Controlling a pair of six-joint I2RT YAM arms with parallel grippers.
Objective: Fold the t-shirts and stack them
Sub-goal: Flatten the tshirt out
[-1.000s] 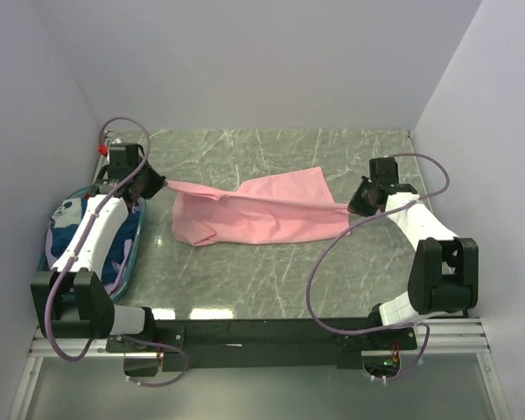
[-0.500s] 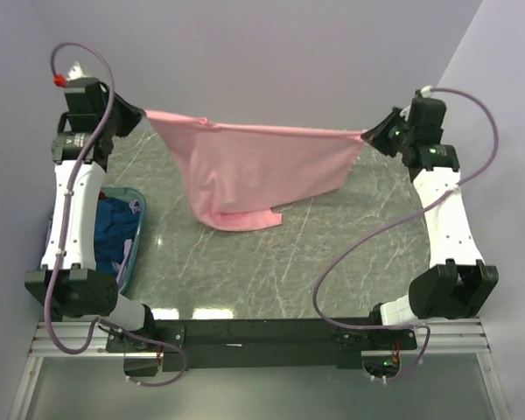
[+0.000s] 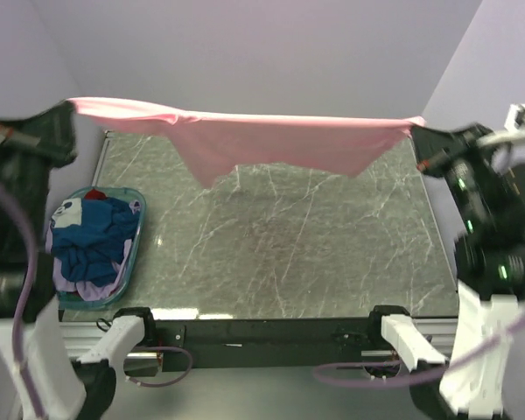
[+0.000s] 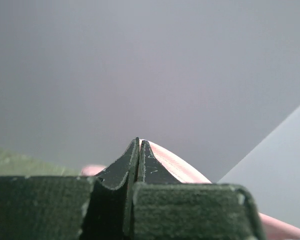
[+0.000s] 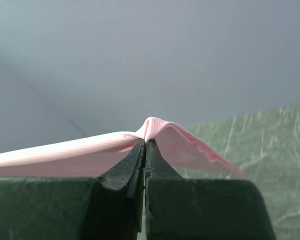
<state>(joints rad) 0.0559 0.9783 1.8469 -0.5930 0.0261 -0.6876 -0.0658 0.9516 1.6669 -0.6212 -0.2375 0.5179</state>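
Note:
A light pink t-shirt (image 3: 271, 140) hangs stretched in the air above the far part of the table, held at both ends. My left gripper (image 3: 70, 109) is shut on its left end; the pink cloth (image 4: 175, 165) shows beside the closed fingertips in the left wrist view. My right gripper (image 3: 417, 131) is shut on its right end; the pink cloth (image 5: 155, 127) is pinched at the tips in the right wrist view. Blue, white, red and purple shirts (image 3: 92, 236) lie bunched in a teal basket (image 3: 133, 249) at the left.
The marble table top (image 3: 280, 245) lies below the hanging shirt. Purple-grey walls close in the back and both sides. Both arms are raised high and close to the camera at the left and right edges.
Both grippers have risen and moved apart with the pink shirt. It was lying on the table a second ago, then half lifted, and now hangs fully off the table, pulled taut.

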